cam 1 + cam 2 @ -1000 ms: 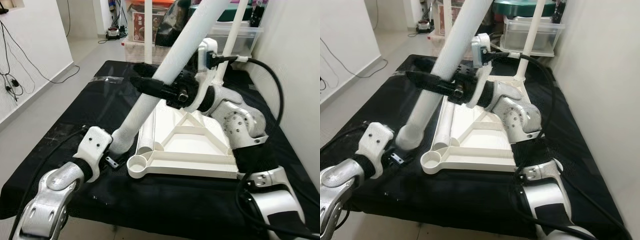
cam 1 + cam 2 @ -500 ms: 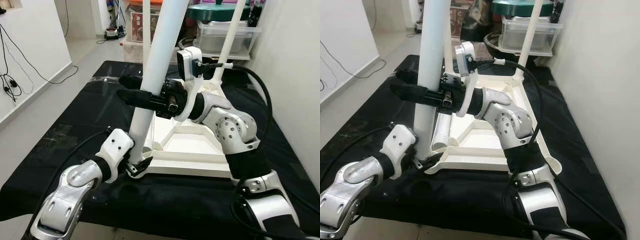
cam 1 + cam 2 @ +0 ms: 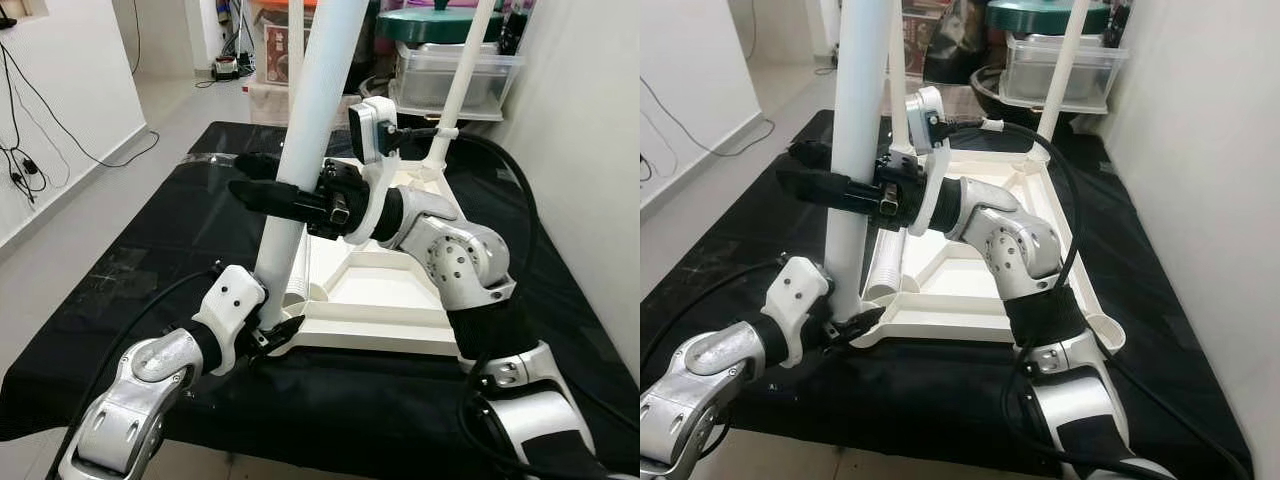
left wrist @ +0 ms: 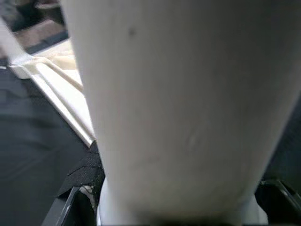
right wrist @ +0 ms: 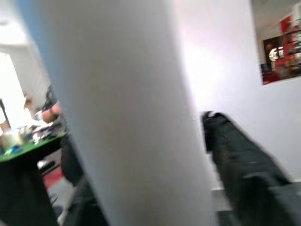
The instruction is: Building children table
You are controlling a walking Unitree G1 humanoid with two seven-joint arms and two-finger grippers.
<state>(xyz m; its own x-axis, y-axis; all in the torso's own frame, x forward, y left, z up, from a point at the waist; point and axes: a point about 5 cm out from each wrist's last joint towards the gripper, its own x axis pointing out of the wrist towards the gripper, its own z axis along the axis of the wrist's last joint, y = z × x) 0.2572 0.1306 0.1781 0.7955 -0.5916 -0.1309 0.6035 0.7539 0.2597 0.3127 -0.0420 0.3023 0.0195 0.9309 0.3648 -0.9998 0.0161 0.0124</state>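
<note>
White plastic tabletop [image 3: 385,290] is lying upside down on the black-covered desk [image 3: 150,260], two thin legs already standing at its far corners. Right end effector [image 3: 262,194] is clamping the thick white tube leg [image 3: 300,150] mid-height, left end effector [image 3: 280,331] pinching its base at the near-left corner socket. Seating looks unfinished; another corner probably waiting.

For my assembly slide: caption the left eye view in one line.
Right pincer and left pincer stand a white table leg upright on the overturned tabletop.
</note>
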